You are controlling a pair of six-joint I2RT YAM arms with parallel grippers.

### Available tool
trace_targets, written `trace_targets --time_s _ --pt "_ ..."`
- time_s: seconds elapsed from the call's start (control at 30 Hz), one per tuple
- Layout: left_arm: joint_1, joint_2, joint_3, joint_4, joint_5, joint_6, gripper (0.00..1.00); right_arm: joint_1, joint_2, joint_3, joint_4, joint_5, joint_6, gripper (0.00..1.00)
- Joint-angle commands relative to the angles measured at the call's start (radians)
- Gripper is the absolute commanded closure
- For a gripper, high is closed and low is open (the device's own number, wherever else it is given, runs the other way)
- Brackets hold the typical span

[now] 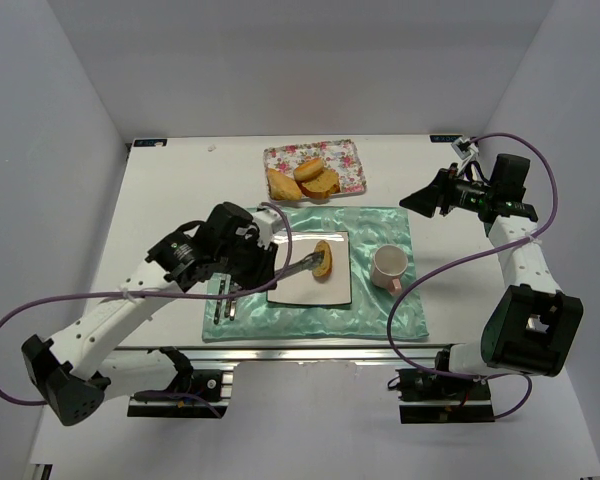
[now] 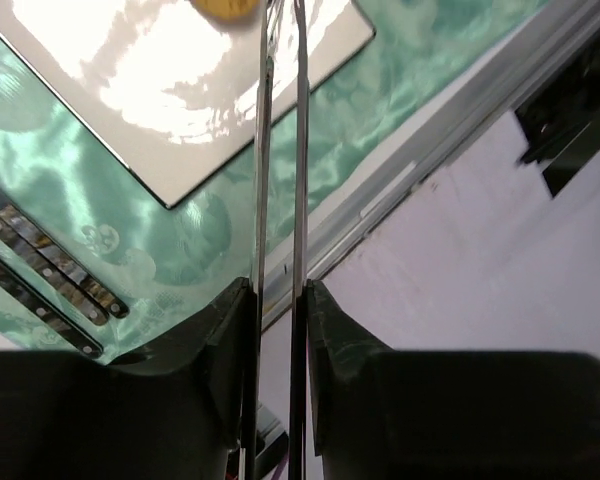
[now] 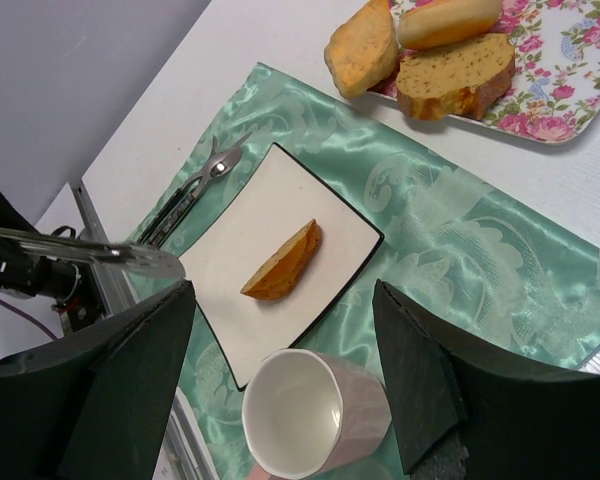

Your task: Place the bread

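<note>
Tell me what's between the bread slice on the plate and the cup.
Between bread and cup, only bare plate and a strip of green cloth, seen in the top view and the right wrist view.

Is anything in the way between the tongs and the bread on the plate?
Nothing visible is. The left gripper holds the tongs, which reach over the bare white plate toward the bread lying on it. The cup stands off to the plate's right.

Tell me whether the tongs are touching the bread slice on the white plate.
Apart. The right wrist view shows bare plate between the tongs and the bread slice.
</note>
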Motion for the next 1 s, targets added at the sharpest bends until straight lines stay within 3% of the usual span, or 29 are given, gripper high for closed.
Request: trace_targets --time_s 0.0,0.1,0.13,0.27,0.33,0.57,0.97 --pt "-0.003 -0.032 0.066 0.011 -0.063 -0.049 0.63 -0.003 -0.003 -0.007 0.04 -0.031 0.015 0.23" --pt "-0.003 -0.008 0.099 0.059 -0.138 -0.063 0.58 -0.003 -0.002 -0.007 0.04 -0.034 0.015 0.24" --pt "-0.002 0.02 0.114 0.089 -0.162 -0.063 0.52 -0.003 -0.002 -0.008 0.04 -0.034 0.015 0.23" --pt "0.027 0.126 0.161 0.188 -0.328 -0.031 0.49 -0.003 -0.003 -0.008 0.04 -0.037 0.015 0.24" --pt "0.076 0.217 0.194 0.235 -0.345 -0.002 0.49 -0.002 -0.003 -0.011 0.041 -0.037 0.017 0.23" --pt "0.133 0.492 0.425 0.292 -0.482 0.283 0.48 -0.002 0.0 -0.011 0.047 -0.052 0.021 0.23" --pt "0.164 0.75 0.599 0.378 -0.437 0.417 0.46 -0.002 0.02 -0.008 0.061 -0.064 0.031 0.23"
